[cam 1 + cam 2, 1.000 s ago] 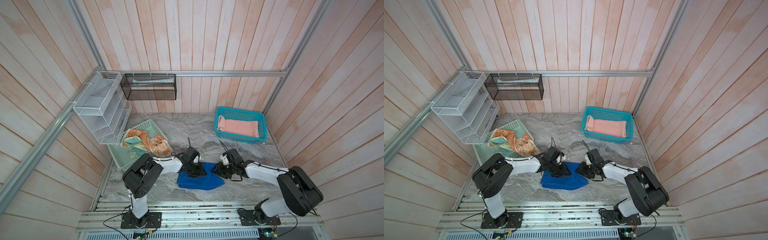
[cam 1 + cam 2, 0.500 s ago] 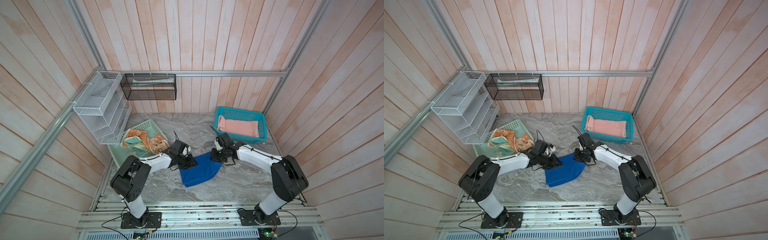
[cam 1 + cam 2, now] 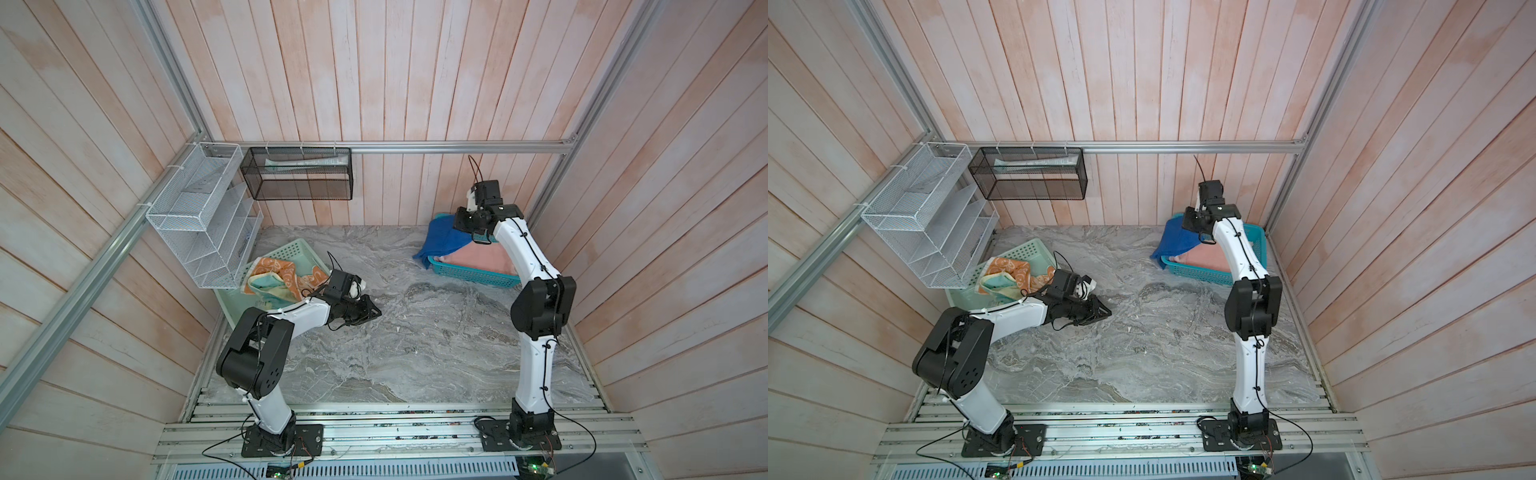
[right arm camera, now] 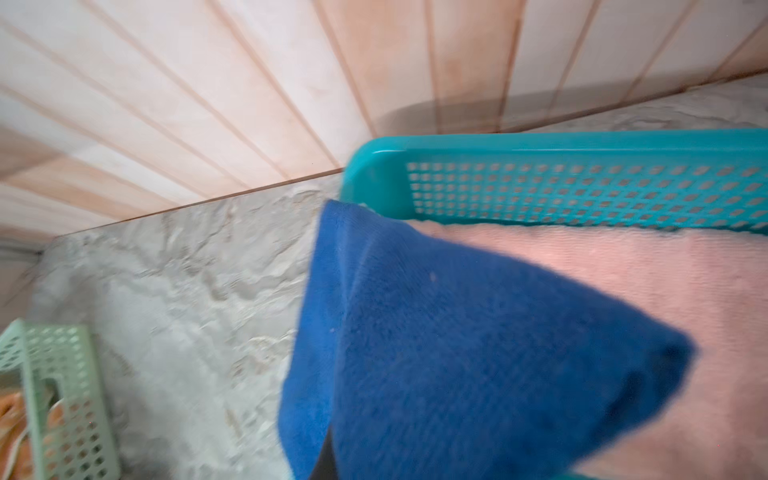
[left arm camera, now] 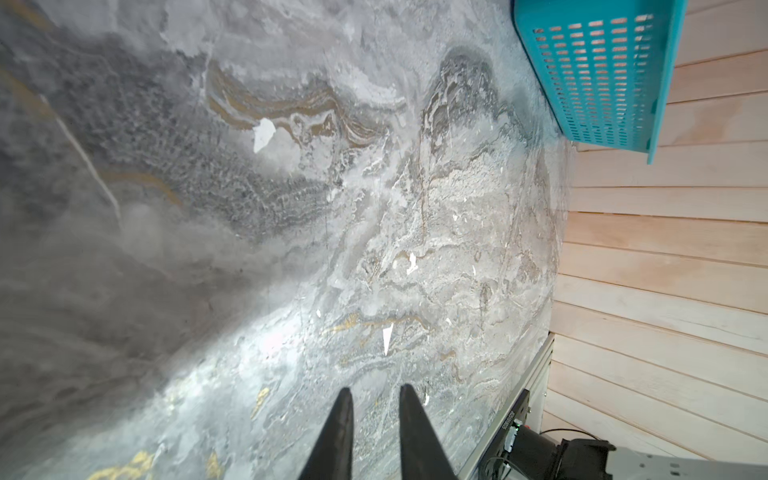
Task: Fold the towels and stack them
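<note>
Blue towel (image 4: 457, 332) looks soft, light and floppy; it sags beneath the right pincer (image 3: 466, 223), which is clamped on its bunched edge. Left pincer (image 5: 376, 399) stands slightly parted, empty.

Showing four towels: blue towel (image 3: 440, 241), pink towel (image 3: 486, 262), orange-and-cream towel (image 3: 270, 266), yellow-and-teal towel (image 3: 266, 287); showing two plastic baskets: teal basket (image 3: 469, 276), mint-green basket (image 3: 297, 249); showing two wall racks: white wire rack (image 3: 195, 224), black mesh rack (image 3: 297, 174); showing two robot arms: left arm (image 3: 299, 316), right arm (image 3: 519, 249).

teal bskt (image 3: 469, 275) far rt | mint bskt (image 3: 291, 251) lt | wht wire rack (image 3: 195, 224), blk mesh bin (image 3: 297, 187) on walls
</note>
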Robot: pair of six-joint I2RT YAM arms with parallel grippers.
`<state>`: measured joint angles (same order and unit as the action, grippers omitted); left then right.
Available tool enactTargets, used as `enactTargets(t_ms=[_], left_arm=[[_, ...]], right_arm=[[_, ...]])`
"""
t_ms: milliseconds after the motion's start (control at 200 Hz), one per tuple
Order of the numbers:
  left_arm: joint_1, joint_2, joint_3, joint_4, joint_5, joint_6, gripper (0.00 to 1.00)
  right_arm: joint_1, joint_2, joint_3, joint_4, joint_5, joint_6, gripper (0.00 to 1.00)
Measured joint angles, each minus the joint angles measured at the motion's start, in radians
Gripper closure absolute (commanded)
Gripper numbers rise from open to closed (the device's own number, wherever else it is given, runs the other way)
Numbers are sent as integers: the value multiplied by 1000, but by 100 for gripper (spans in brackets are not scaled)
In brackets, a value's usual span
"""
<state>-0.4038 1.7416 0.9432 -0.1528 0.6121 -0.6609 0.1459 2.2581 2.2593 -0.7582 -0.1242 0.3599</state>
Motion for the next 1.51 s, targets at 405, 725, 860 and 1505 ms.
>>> enactTargets(t_ms=[405, 725, 860, 1505], left_arm=[[4, 61, 20, 45, 69, -1, 78], [4, 97, 67, 52, 90, 5, 78], [4, 96, 69, 51, 87, 7, 78], [13, 82, 69, 37, 87, 22, 78]], right_arm=[[108, 45, -249, -60, -39, -10, 100], [228, -97, -348, -63, -56, 0, 100], [203, -97, -239, -119, -41, -14, 100], [92, -98, 31, -377, 15, -119, 100]])
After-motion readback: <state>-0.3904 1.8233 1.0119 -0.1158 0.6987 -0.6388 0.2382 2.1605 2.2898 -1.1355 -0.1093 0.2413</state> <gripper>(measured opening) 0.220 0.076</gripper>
